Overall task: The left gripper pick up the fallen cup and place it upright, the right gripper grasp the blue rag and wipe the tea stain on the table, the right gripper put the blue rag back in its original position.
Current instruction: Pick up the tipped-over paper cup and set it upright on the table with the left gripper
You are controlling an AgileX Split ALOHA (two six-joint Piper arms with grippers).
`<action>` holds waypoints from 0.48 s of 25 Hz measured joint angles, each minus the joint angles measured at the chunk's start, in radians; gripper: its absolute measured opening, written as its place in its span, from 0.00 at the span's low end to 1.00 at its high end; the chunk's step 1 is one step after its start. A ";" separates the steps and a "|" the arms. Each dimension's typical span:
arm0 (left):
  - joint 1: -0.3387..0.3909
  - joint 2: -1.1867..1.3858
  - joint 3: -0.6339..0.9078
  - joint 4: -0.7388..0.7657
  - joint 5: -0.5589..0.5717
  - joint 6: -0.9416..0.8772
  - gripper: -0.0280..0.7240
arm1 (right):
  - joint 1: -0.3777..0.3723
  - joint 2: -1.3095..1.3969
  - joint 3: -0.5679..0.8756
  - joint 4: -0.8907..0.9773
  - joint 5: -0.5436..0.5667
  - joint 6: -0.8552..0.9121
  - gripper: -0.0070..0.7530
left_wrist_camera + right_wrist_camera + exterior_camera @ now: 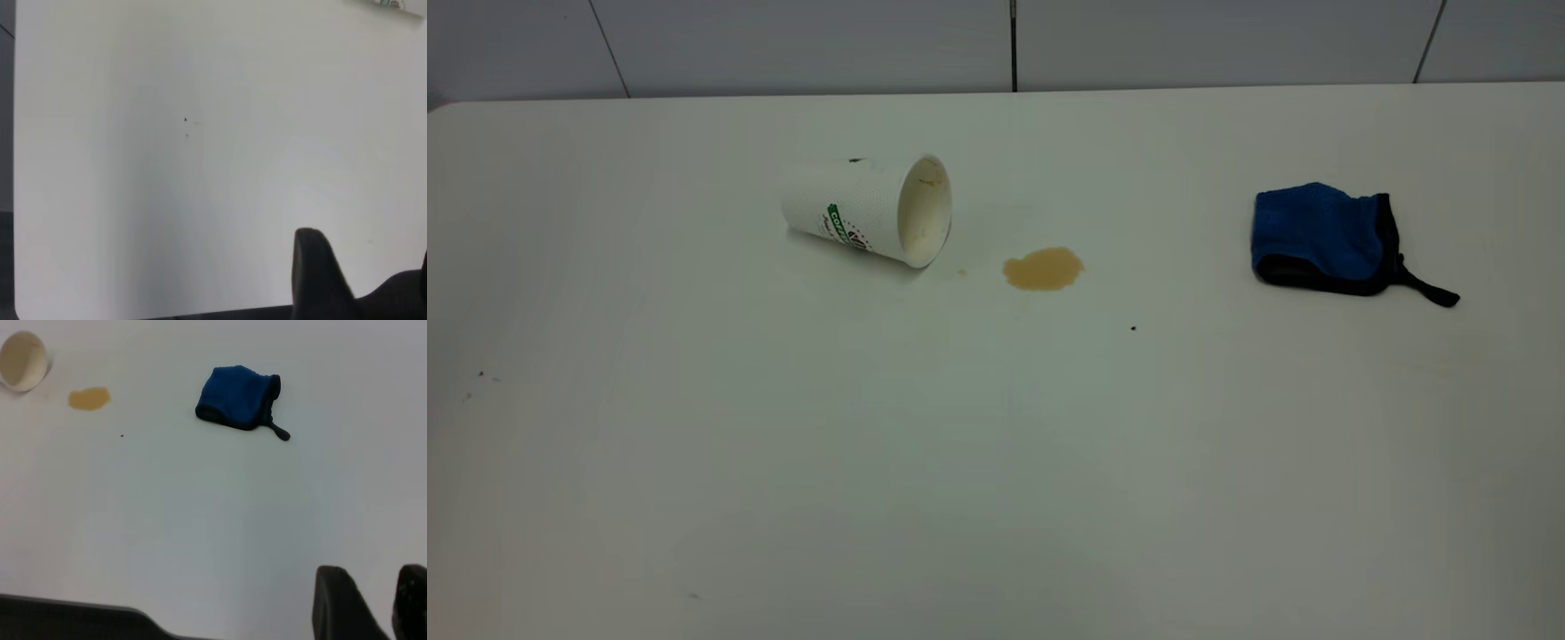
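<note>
1. The left gripper [360, 283] is seen only in its own wrist view, as dark fingers over bare table near the near edge; nothing is held. A gap shows between the two dark shapes, so the fingers are judged to stand apart.
2. The right gripper [383, 607] appears in its wrist view as two dark fingers with a strip of table showing between them: apart, holding nothing, well back from the rag.
3. Neither arm is seen in the exterior view; both are judged short of the work area, the left moving, the right still.
4. The cup [870, 210] is noted lying on its side on the table [996, 462], mouth turned toward the stain, the beige-marked inside exposed. Only a sliver of it is caught at a corner of the left wrist view.
5. The tea stain [1043, 268] lies just beside the cup's mouth, apart from it, with a smaller droplet between the two.
6. The blue rag [1320, 236] lies bunched well apart from the stain, on the right arm's side, its black strap trailing away from the cup.
7. Step in hand, as judged: the first, not yet begun. The cup is untouched, the stain unwiped.
8. The next move calls for the left gripper to be carried to the cup, closed across its wall, and the cup tipped onto its base.
</note>
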 joint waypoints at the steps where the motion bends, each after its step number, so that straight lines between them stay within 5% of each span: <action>1: -0.002 0.049 -0.020 -0.003 -0.004 0.001 0.56 | 0.000 0.000 0.000 0.000 0.000 0.000 0.32; 7: -0.079 0.299 -0.159 0.034 -0.018 -0.008 0.49 | 0.000 0.000 0.000 0.000 0.000 0.000 0.32; 12: -0.234 0.547 -0.319 0.164 -0.024 -0.104 0.46 | 0.000 0.000 0.000 0.000 0.000 0.000 0.32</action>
